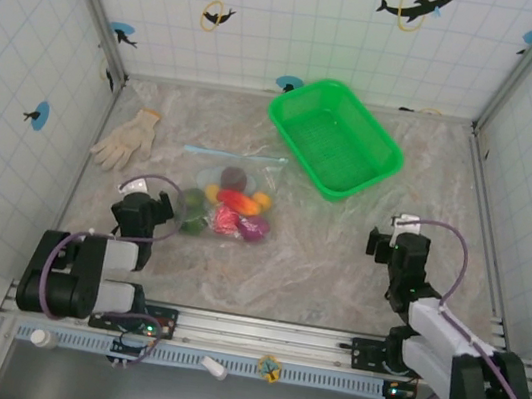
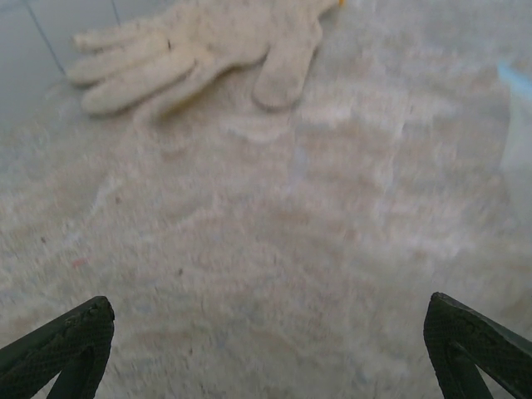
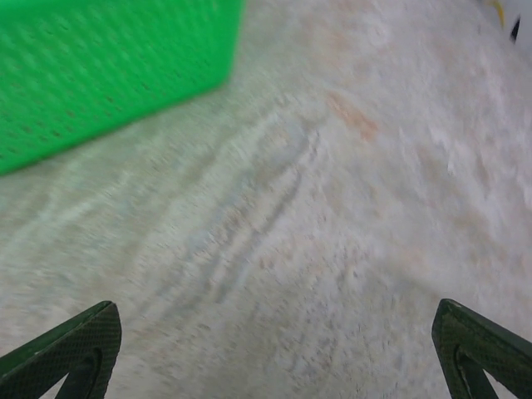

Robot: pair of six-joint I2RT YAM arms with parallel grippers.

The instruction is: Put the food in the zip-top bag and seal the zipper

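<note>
The zip-top bag (image 1: pixel 250 172) lay mid-table between the white glove (image 1: pixel 126 140) and the green basket (image 1: pixel 337 135). The food (image 1: pixel 233 213) seemed bunched inside, away from the zipper (image 1: pixel 233 155). We held the left gripper (image 2: pixel 266 349) and right gripper (image 3: pixel 270 349) wide open, clear of it, likely for sealing.

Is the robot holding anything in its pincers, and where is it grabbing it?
Nothing is held. The left pincer and the right pincer are both wide open above the table.
</note>
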